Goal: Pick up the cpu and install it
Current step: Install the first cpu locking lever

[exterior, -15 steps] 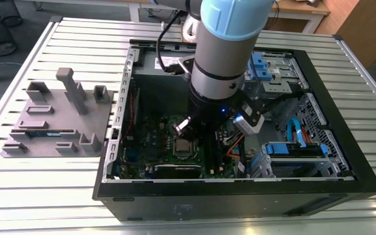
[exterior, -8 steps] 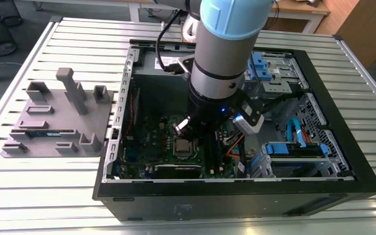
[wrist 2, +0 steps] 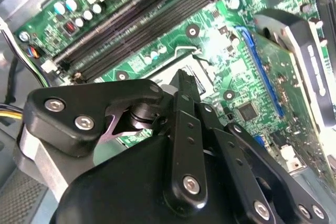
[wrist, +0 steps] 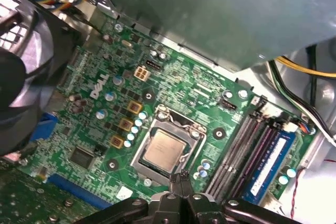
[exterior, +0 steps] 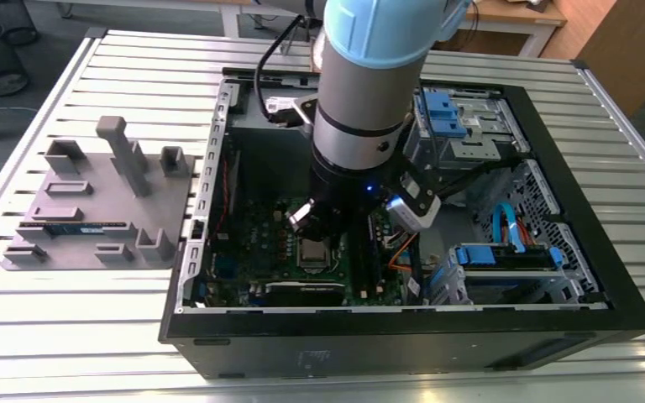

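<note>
Silvery cpu [wrist: 164,148] sits seated in motherboard [wrist: 105,124] socket frame [wrist: 168,142], so hand [wrist: 181,178] above it holds nothing, fingers pinched together.

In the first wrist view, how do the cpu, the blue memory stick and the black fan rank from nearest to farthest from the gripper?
1. The cpu, seated in its socket, just ahead of the gripper.
2. The blue memory stick, in a slot beside the socket.
3. The black fan, at the board's far corner.
</note>
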Available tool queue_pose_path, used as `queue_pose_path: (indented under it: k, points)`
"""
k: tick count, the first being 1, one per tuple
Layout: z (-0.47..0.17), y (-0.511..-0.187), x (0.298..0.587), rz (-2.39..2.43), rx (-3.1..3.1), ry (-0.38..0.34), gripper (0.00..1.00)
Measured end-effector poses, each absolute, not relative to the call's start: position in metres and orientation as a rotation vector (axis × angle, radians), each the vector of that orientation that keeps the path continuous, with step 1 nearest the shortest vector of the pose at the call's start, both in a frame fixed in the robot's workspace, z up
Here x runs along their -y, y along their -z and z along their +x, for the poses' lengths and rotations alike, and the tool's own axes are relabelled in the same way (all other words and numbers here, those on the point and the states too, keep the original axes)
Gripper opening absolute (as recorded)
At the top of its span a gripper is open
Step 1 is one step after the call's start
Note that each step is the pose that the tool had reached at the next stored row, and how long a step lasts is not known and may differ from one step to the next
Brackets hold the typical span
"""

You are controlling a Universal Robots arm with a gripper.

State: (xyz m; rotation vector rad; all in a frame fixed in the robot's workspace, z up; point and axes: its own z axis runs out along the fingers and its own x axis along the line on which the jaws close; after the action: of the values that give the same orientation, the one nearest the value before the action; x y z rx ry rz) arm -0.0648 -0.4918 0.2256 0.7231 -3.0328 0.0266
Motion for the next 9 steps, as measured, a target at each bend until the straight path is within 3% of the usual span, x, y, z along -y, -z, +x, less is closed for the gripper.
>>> queue_pose_path:
  k: [9]
  points:
    - [-0.079, -0.228, 0.492, 0.726, 3.044, -0.029, 0.11]
